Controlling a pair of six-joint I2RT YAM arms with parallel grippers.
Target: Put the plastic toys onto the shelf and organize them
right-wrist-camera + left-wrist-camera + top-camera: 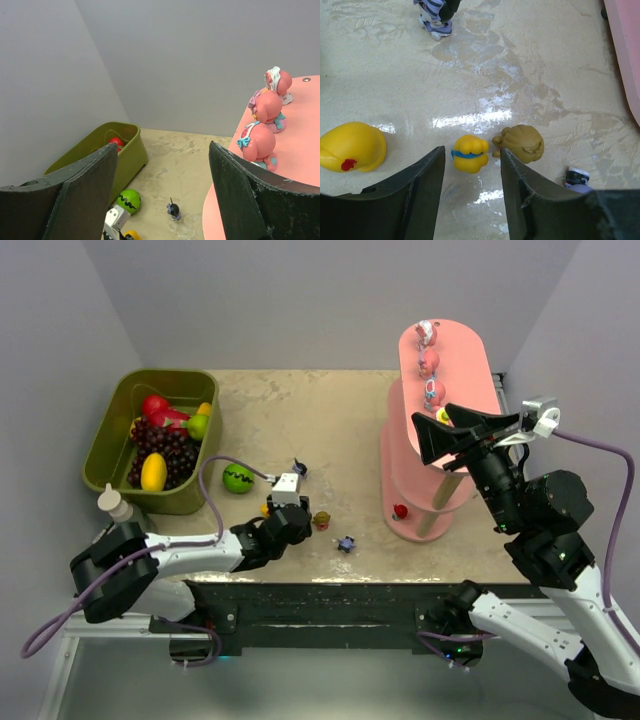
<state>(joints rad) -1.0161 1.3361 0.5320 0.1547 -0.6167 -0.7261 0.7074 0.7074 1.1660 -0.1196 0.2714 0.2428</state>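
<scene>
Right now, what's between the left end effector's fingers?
A small yellow figurine with a blue band, on the table, clear of both fingers; left wrist view shows it.

Olive-green bin (105, 445) sits far left on the beige surface (320, 420), packed w/ fake fruit. Dark grapes (170, 452) fill the middle, yellow lemon (153, 471) on the near side, red apple (155, 406) at the far end, green fruit (198, 426) by the right wall. Green ball (238, 478) w/ a black zigzag lies just right of the bin. White bottle (117, 506) stands outside the bin's near-left corner.
</scene>
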